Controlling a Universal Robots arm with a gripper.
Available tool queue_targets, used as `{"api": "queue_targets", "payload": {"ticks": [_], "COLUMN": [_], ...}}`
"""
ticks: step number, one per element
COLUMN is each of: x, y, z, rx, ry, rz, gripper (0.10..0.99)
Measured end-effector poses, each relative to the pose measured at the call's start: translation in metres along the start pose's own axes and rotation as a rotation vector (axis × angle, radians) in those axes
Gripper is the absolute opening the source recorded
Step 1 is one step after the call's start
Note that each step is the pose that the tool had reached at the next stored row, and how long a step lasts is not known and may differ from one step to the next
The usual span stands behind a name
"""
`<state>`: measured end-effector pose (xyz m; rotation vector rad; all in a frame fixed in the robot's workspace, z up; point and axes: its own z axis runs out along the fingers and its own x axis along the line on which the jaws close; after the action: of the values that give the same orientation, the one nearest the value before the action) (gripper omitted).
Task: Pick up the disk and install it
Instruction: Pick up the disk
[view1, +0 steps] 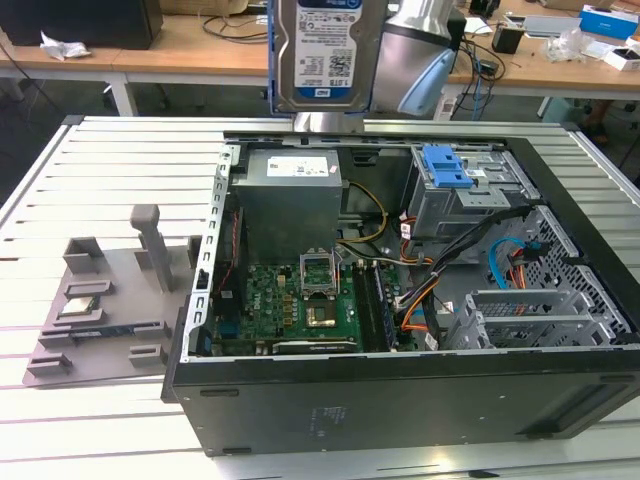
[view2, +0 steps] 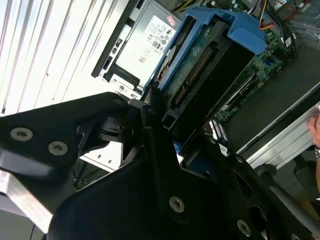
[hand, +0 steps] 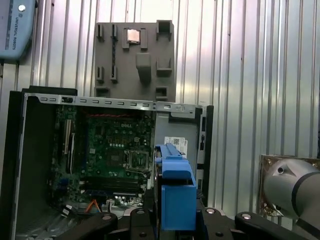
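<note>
Gripper clamped on the disk, its blue frame pinched between the black fingers. Disk hangs upright in the air over the open computer case, above the power supply. Grey fixture plate beside the case.

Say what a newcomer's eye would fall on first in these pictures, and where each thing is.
First, the flat silver metal hard drive with a blue plastic frame, gripped by the black tool and hanging above the open black computer case. Next, the green motherboard inside the case, and the grey parts tray beside it on the exterior view's left.
</note>
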<state>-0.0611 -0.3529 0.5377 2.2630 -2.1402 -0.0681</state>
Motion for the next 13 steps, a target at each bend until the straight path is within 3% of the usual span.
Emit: {"api": "queue_targets", "payload": {"ticks": [13], "x": [0.0022], "y": [-0.0386], "z": [-0.0019], "rx": [0.0], "ry": [0.0], "rz": [0.0], "gripper": [0.369]}}
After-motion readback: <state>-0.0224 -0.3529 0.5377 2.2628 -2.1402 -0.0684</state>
